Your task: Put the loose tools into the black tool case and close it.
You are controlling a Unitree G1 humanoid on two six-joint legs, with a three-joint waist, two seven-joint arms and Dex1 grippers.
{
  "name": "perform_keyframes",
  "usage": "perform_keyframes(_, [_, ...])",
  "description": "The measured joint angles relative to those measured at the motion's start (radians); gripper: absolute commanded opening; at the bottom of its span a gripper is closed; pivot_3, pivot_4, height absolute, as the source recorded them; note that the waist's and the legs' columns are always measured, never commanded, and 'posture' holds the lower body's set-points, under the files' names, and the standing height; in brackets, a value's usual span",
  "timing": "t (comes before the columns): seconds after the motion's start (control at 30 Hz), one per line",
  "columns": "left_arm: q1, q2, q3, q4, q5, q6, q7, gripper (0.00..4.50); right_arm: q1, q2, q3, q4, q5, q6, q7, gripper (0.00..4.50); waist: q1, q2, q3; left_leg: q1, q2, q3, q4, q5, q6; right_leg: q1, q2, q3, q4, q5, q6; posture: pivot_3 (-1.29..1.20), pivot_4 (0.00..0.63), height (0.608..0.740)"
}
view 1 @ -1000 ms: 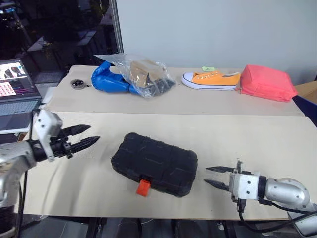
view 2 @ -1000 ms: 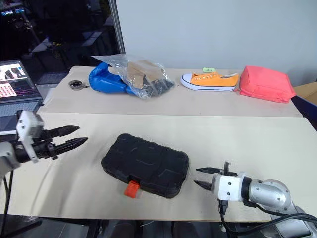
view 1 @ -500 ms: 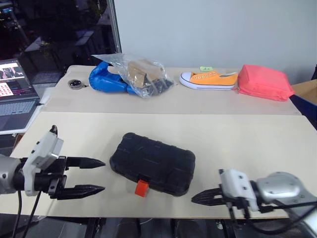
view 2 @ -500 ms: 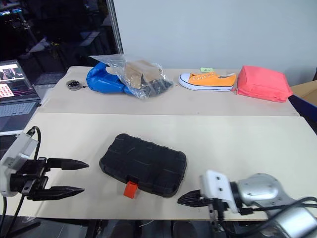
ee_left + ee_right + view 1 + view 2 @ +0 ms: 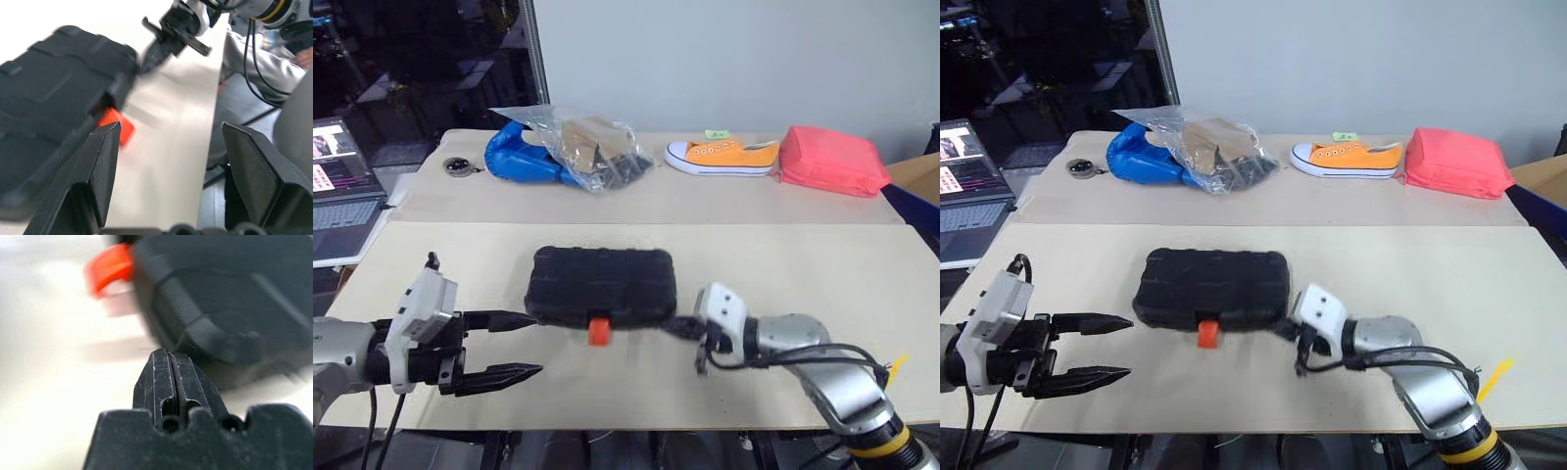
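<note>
The black tool case (image 5: 600,282) lies shut on the near table, its long side parallel to the front edge and its orange latch (image 5: 598,331) facing me. My right gripper (image 5: 679,328) is shut, with its tip at the case's front right corner; the right wrist view shows the joined fingertips (image 5: 168,369) just short of the case (image 5: 234,293). My left gripper (image 5: 521,345) stands open with nothing between its fingers, a little in front of the case's left end. The left wrist view looks past the latch (image 5: 116,128) to the right gripper (image 5: 157,45). The loose tools are out of view.
On the far table lie a blue object (image 5: 517,157) under a clear plastic bag (image 5: 594,145), an orange shoe (image 5: 722,156), a pink-red pouch (image 5: 832,162) and a small round item (image 5: 460,166). A laptop (image 5: 337,186) sits off the left edge.
The right gripper shut and swung left and forward to the case's corner. The case turned from a slant to square with the table edge. The left gripper drew back towards the front edge.
</note>
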Motion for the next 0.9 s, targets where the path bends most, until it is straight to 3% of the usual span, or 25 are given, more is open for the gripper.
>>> perform_keyframes(0.2, [-0.090,-0.033,-0.107,0.019,0.065,-0.046,0.096,3.51,-0.155,0.167,0.037,0.213,-0.109,0.010,-0.173,0.06,-0.010,0.000,0.000,-0.002,-0.001,0.002,0.000,0.000,0.000,-0.003,0.002,0.001,0.000,0.003,-0.001,0.00,0.150,0.740])
perform_keyframes(0.3, [-0.161,-0.046,-0.192,0.052,0.115,-0.065,0.141,3.51,-0.149,0.181,0.039,0.241,-0.111,0.006,-0.162,0.06,-0.006,0.001,0.000,-0.008,-0.001,0.002,-0.001,0.000,0.000,-0.009,0.004,0.001,0.001,0.006,-0.006,0.00,0.150,0.740])
perform_keyframes(0.43, [-0.248,-0.068,-0.294,0.118,0.184,-0.091,0.178,3.51,-0.084,0.116,0.019,0.149,-0.058,0.023,-0.084,1.03,0.003,0.002,-0.001,-0.015,-0.002,0.000,-0.001,-0.001,0.001,-0.013,0.003,0.000,0.000,0.005,-0.004,0.00,0.150,0.740])
perform_keyframes(0.53, [-0.310,-0.087,-0.384,0.194,0.244,-0.120,0.180,3.51,-0.057,0.096,-0.005,0.025,0.028,0.103,-0.035,2.14,0.000,0.002,-0.001,-0.016,-0.001,-0.001,-0.001,-0.002,0.001,-0.013,0.004,-0.001,-0.002,0.005,-0.004,0.00,0.150,0.740])
perform_keyframes(0.77, [-0.373,-0.106,-0.502,0.359,0.349,-0.204,0.130,3.51,-0.179,0.129,0.065,-0.077,0.121,0.358,-0.056,4.43,-0.011,0.002,-0.001,-0.014,0.000,-0.002,0.000,-0.002,0.001,-0.012,0.007,-0.001,0.000,0.006,-0.005,0.00,0.150,0.740])
perform_keyframes(0.9, [-0.397,-0.106,-0.520,0.406,0.373,-0.248,0.094,3.51,-0.230,0.223,0.077,-0.067,0.133,0.527,-0.147,4.48,-0.004,0.002,-0.001,-0.013,0.000,-0.002,0.001,-0.002,0.001,-0.012,0.007,0.000,0.002,0.005,-0.005,0.00,0.150,0.740])
